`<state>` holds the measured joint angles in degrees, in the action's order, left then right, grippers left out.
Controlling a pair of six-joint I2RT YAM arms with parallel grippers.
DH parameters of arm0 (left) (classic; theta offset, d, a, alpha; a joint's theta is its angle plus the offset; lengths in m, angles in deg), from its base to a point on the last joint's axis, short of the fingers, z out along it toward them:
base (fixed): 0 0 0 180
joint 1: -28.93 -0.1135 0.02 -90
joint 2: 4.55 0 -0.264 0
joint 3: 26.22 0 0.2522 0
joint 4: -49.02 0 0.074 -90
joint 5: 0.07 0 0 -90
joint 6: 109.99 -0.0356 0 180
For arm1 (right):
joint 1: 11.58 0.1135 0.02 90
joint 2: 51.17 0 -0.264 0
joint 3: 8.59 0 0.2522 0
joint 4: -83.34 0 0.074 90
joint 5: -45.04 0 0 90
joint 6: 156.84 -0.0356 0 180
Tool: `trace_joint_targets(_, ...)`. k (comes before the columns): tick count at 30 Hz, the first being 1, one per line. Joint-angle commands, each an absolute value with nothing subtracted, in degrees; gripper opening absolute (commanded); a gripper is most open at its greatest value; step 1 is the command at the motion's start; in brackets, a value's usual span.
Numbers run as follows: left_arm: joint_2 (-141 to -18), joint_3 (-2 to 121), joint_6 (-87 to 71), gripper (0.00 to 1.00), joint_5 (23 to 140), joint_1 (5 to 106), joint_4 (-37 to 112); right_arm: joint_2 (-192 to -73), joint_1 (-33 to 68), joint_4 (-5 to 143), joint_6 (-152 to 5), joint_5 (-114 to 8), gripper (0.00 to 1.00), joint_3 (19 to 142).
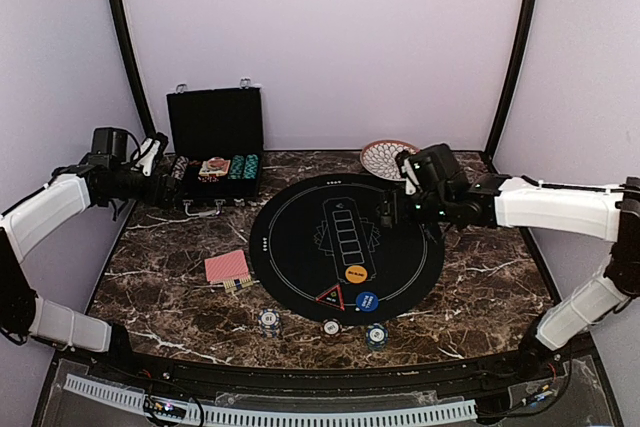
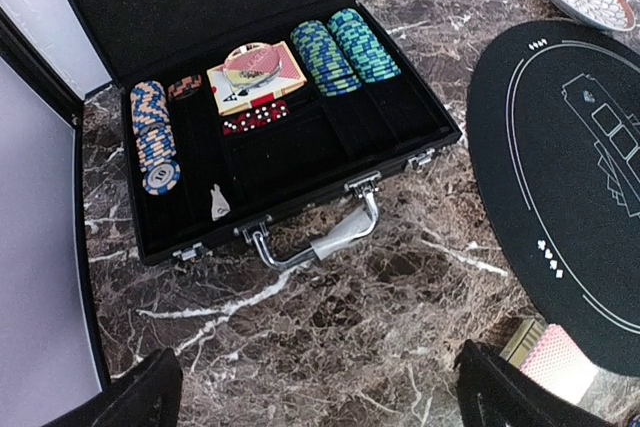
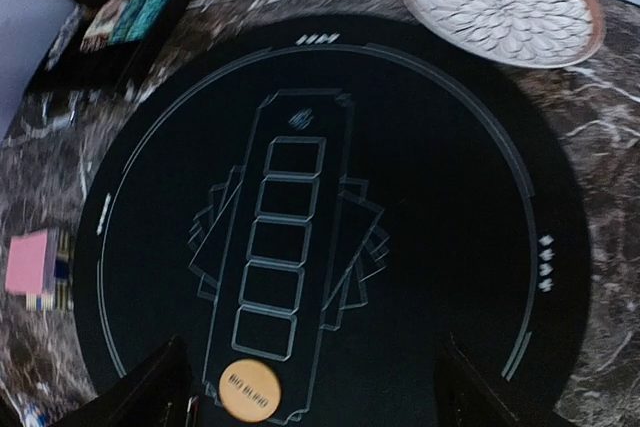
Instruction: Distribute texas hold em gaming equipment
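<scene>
The left claw [image 2: 318,377] is released, fingers spread wide with nothing between them. It hovers over bare table [image 2: 330,317] just in front of the case [image 2: 300,187]. The case stands with its lid up. Inside lie two green-and-blue chip rows [image 2: 340,47], an orange-and-blue row [image 2: 155,137], a card pack [image 2: 255,77] and red dice [image 2: 255,117].

The right claw [image 3: 310,377] is also released and empty, held above the round black mat [image 3: 450,247], on its right half. The orange button [image 1: 356,273] lies on the mat toward the near side. The blue button [image 1: 367,300] and red triangle [image 1: 331,297] sit side by side at the mat's near edge. Two stacks of chips [image 1: 331,327] and a low chip between them rest on the table just off that edge, spaced apart. Red-backed cards [image 1: 227,267] lie on the table just left of the mat. The plate [image 1: 385,157] sits at the mat's far side, behind the right claw.
</scene>
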<state>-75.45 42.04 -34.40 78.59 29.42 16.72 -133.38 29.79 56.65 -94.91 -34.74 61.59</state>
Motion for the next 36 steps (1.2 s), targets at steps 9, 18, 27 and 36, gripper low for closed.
trace_joint_targets(9, -72.40, 43.78, -37.82, 0.99, 78.10, 29.11, 11.42, -150.07, 50.75, 41.90, -96.81, -35.22, 0.71, 73.66)
trace_joint_targets(18, -71.72, 45.16, -37.30, 0.99, 76.69, 29.11, 9.89, -157.51, 53.75, 37.52, -96.34, -35.56, 0.66, 80.49)
trace_joint_targets(27, -71.18, 45.52, -36.79, 0.99, 75.65, 29.11, 9.27, -160.52, 54.41, 35.34, -95.75, -36.43, 0.65, 80.83)
trace_joint_targets(36, -71.35, 46.60, -36.77, 0.99, 75.60, 29.11, 8.73, -161.15, 54.91, 35.82, -95.95, -37.81, 0.63, 78.97)
